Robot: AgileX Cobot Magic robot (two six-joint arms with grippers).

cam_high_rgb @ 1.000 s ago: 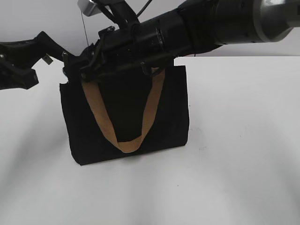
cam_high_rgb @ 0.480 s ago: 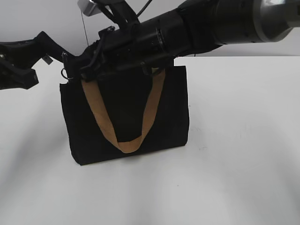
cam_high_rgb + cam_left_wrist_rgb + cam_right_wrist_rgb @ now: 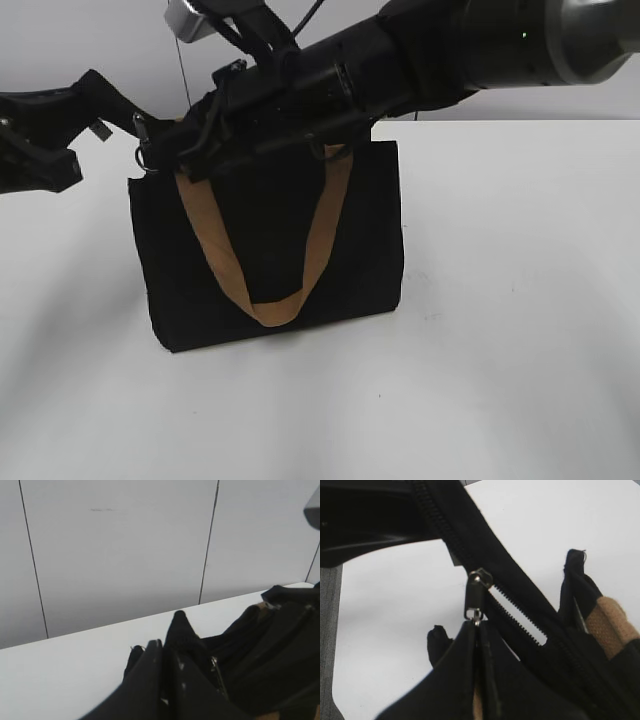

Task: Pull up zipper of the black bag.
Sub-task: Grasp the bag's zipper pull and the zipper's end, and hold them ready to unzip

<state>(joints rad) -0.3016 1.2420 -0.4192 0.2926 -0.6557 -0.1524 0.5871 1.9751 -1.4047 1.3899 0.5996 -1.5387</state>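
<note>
You cannot see the top edge of the black bag (image 3: pixel 270 240) in the exterior view: the right arm's dark bulk lies across it, from the upper right of the frame to the bag's upper left corner. The left arm is cut off by the left edge.

The tabletop (image 3: pixel 500 300) is plain white, and behind it stands a pale panelled wall (image 3: pixel 115 545) with thin dark seams.

The bag stands upright left of centre, its tan handle (image 3: pixel 300 250) hanging in a loop down the front. In the right wrist view, the right gripper (image 3: pixel 477 630) has its fingers pressed together on the ring of the zipper (image 3: pixel 475 597), the pull tab directly above the tips. The left gripper (image 3: pixel 161 655) is pinched shut on a peak of black fabric at the bag's corner.
</note>
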